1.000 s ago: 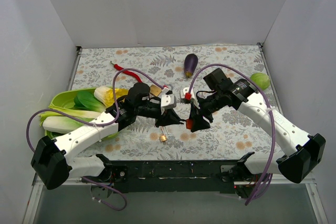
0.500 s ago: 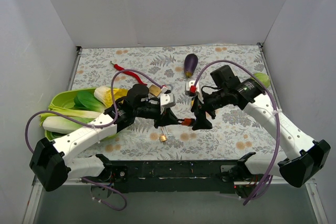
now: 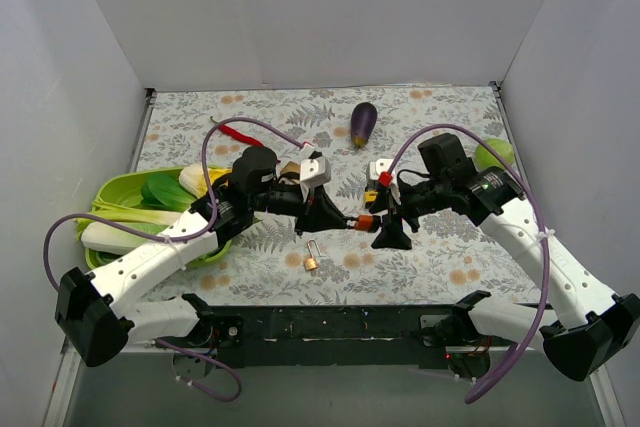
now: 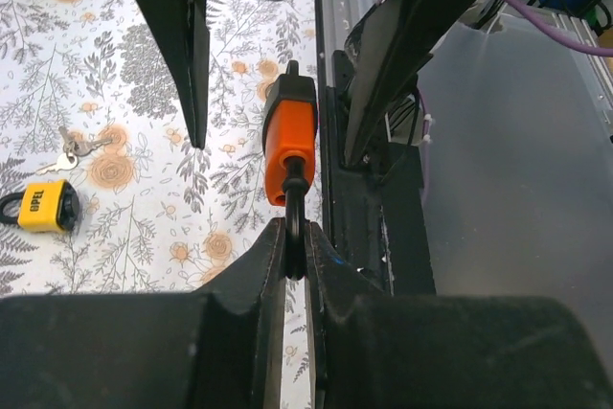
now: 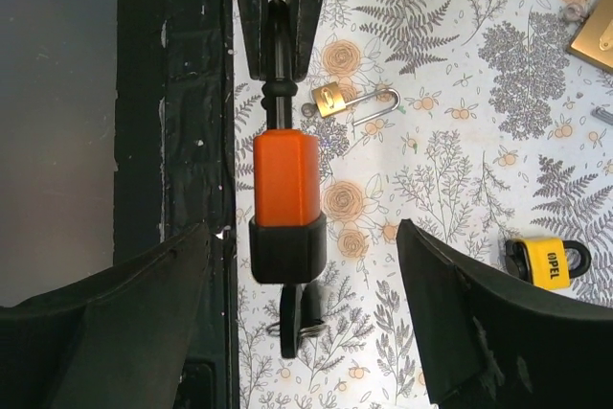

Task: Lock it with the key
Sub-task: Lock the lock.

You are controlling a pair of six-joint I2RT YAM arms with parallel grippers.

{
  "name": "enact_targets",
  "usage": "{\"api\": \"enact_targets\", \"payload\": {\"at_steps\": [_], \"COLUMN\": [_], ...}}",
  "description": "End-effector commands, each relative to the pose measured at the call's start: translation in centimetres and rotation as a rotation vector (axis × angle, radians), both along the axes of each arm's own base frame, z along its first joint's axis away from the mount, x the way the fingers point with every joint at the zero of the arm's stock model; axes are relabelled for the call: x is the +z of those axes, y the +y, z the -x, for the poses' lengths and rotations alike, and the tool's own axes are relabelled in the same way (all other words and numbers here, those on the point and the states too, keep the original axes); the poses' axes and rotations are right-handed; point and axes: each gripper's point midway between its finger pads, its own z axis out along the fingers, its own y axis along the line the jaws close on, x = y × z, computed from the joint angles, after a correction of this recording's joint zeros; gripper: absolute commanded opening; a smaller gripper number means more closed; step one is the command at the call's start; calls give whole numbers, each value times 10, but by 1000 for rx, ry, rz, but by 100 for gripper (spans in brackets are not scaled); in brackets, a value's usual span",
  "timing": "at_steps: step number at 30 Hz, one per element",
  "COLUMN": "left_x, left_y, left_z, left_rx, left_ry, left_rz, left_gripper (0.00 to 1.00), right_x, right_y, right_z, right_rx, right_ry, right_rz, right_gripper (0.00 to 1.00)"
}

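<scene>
An orange padlock (image 5: pixel 285 179) with a black base hangs in the air between the two arms. Its black shackle is pinched in my left gripper (image 4: pixel 295 234), which is shut on it. A black-headed key (image 5: pixel 293 321) with a ring sticks out of the lock's base. My right gripper (image 5: pixel 302 265) is open, its fingers (image 5: pixel 115 313) standing wide on both sides of the lock's base and key without touching them. From above, the lock (image 3: pixel 365 222) lies level between the left gripper (image 3: pixel 340 220) and the right gripper (image 3: pixel 386 211).
A brass padlock (image 3: pixel 312 258) with an open shackle lies on the floral cloth below the grippers. A yellow padlock (image 5: pixel 546 261) and loose keys (image 4: pixel 73 147) lie nearby. An eggplant (image 3: pixel 363 122) is at the back, a green fruit (image 3: pixel 495 154) right, a green tray (image 3: pixel 120 187) of vegetables left.
The left gripper has shut on the orange lock's shackle. The right gripper let go of the lock, opened wide and stayed around its base.
</scene>
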Motion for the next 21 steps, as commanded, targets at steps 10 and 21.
{"api": "enact_targets", "payload": {"at_steps": [10,21], "left_x": [44,40], "left_y": [-3,-10], "left_z": [5,-2], "left_rx": [-20,-11], "left_ry": [-2,7], "left_rz": [108,112], "left_gripper": [0,0], "right_x": [18,33], "right_y": [12,21], "right_z": [0,12], "right_rx": [55,124], "right_ry": [-56,5], "right_rz": [-96,-145], "right_gripper": [28,1]}}
